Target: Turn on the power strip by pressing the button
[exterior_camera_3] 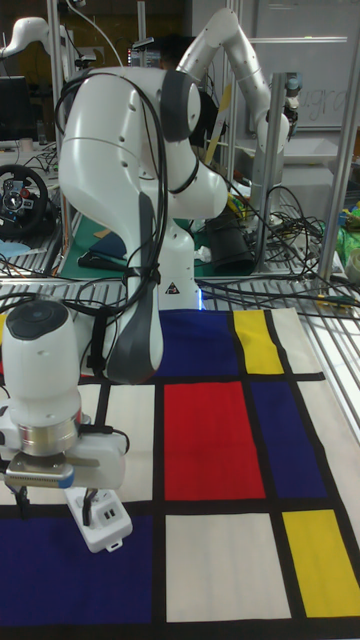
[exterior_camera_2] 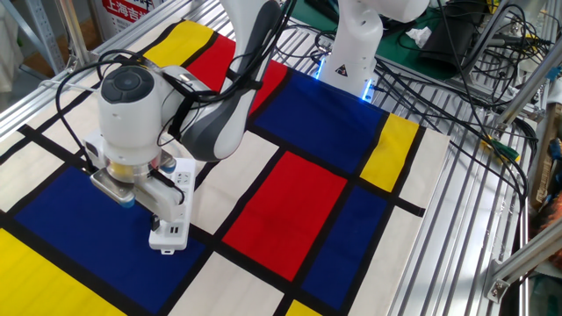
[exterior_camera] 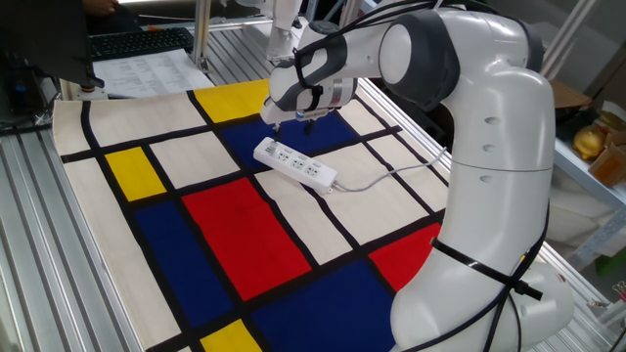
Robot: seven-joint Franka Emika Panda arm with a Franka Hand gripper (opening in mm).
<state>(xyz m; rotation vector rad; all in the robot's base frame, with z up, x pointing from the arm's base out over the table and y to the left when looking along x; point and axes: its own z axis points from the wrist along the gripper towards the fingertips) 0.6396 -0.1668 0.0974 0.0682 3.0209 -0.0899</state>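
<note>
Tall fixed view: pincer [exterior_camera_3: 55, 497] hovers over power strip [exterior_camera_3: 103, 517]; finger gap indiscernible.

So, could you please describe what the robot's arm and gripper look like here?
The arm is glossy white with rounded segments and dark grey bands at the joints. Black cables loop along it to the wrist, and the base carries a small black triangular marking. The gripper has a pale boxy body under a metallic ring.

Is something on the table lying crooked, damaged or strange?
Nothing stands out. The power strip lies flat, diagonal across the mat's lines, undamaged as far as visible. Its cord trails loosely away. The gripper hovers above it.
</note>
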